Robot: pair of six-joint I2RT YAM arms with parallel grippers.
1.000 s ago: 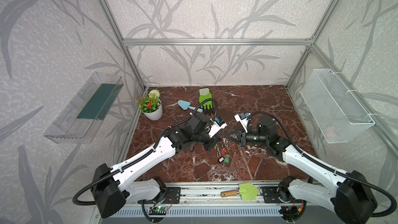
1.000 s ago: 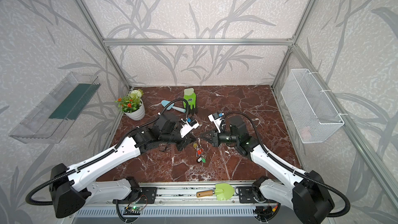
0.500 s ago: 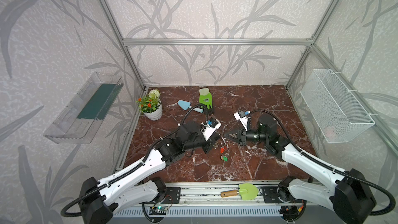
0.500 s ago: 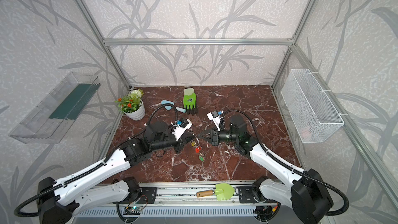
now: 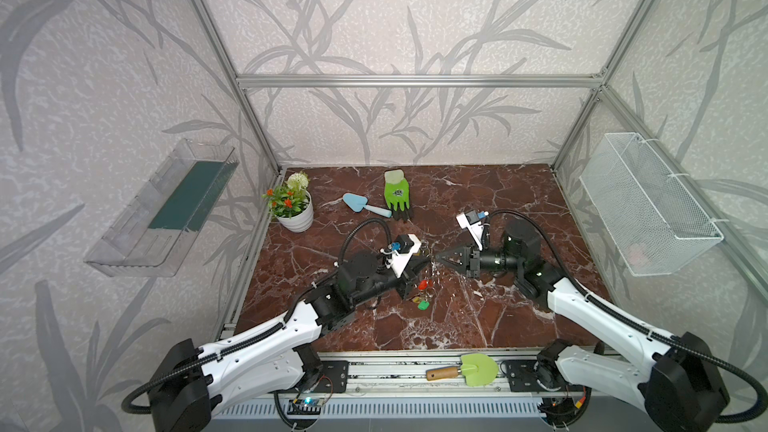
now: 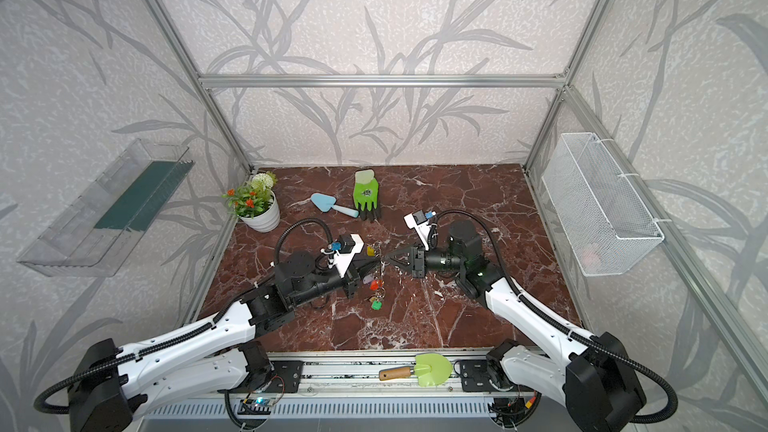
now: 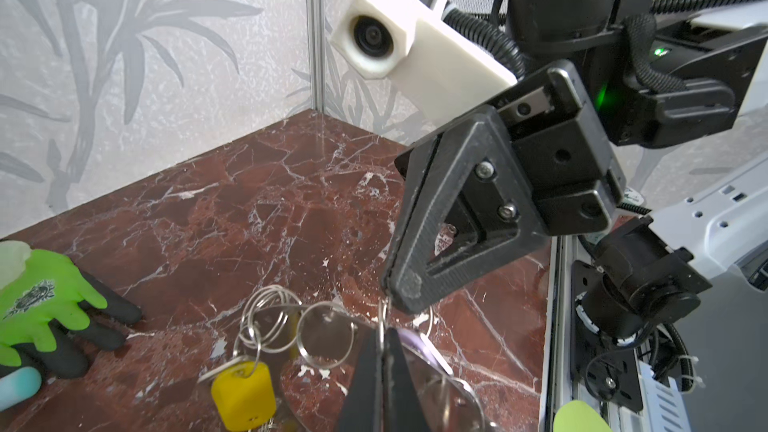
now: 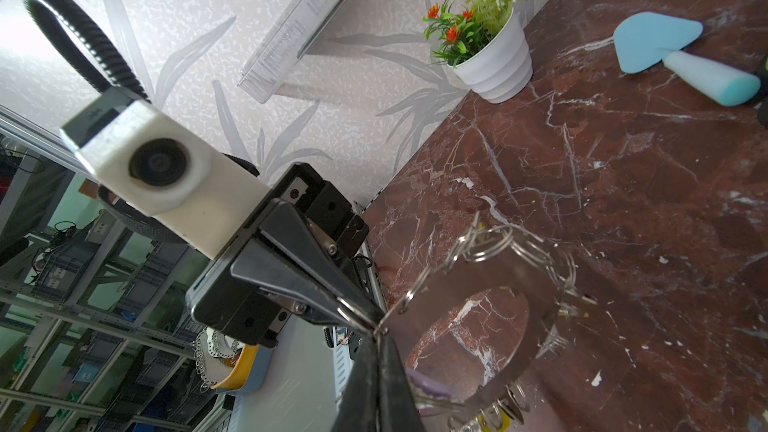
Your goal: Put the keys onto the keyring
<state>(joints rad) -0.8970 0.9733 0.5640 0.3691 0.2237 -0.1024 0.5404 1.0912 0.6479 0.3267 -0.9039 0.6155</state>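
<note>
Two black wedge-shaped end effectors, left (image 8: 365, 315) and right (image 7: 405, 295), clamped on flat metal keyring (image 8: 540, 317)

The bench (image 5: 498, 201) was a red-brown marbled slab veined with white, and a white ribbed flower pot (image 5: 296, 218) with green leaves and orange and white blooms stood upright at its far left corner. Just beside the pot, toward the middle of the bench, a pale blue trowel (image 5: 361, 204) lay flat with its blade toward the pot. Past the trowel, farther from the pot, a green glove (image 5: 397, 197) with black tips lay flat, cuff toward the back wall, the trowel's handle end reaching its edge.
</note>
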